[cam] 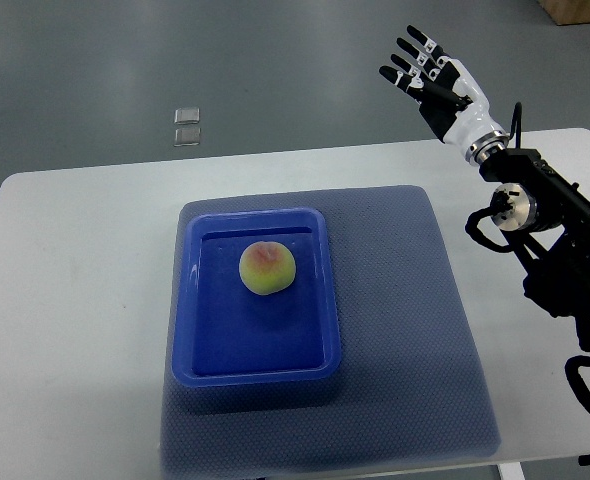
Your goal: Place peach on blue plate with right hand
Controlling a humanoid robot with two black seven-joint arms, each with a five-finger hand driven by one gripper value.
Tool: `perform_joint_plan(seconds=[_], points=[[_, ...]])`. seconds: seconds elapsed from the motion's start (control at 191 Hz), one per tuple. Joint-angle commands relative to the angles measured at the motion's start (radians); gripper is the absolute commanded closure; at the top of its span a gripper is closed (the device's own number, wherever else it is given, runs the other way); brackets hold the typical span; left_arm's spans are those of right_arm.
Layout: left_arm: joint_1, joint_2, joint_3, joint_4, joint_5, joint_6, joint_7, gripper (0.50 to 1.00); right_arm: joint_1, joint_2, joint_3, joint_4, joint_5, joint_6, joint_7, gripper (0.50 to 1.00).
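Note:
A yellow-green peach (267,269) with a pink blush lies inside the blue rectangular plate (190,300), slightly behind its middle. My right hand (427,75) is raised far to the upper right, beyond the table's back edge, well away from the peach. Its fingers are spread and hold nothing. The black right arm (550,225) runs down the right side of the view. No left arm shows.
The plate sits on a dark blue mat (425,330) on a white table (65,300). Two small clear square items (186,126) lie on the grey floor behind the table. A brown box corner (580,10) shows at top right.

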Motion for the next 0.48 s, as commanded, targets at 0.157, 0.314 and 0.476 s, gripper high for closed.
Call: perform_joint_plan(seconds=[0.157,0.314,0.476], points=[[0.000,0.000,0.000,0.000,0.000,0.000,0.022,0.500,-0.108,0.018,0.024,-0.009,0.351,0.073,0.047,0.570],[0.000,0.000,0.000,-0.001,0.000,0.000,0.024,0.500,-0.143,0.018,0.019,-0.010,0.348,0.152,0.056,0.570],[0.000,0.000,-0.002,-0.001,0.000,0.000,0.024,0.500,-0.145,0.018,0.018,-0.015,0.340,0.144,0.056,0.570]])
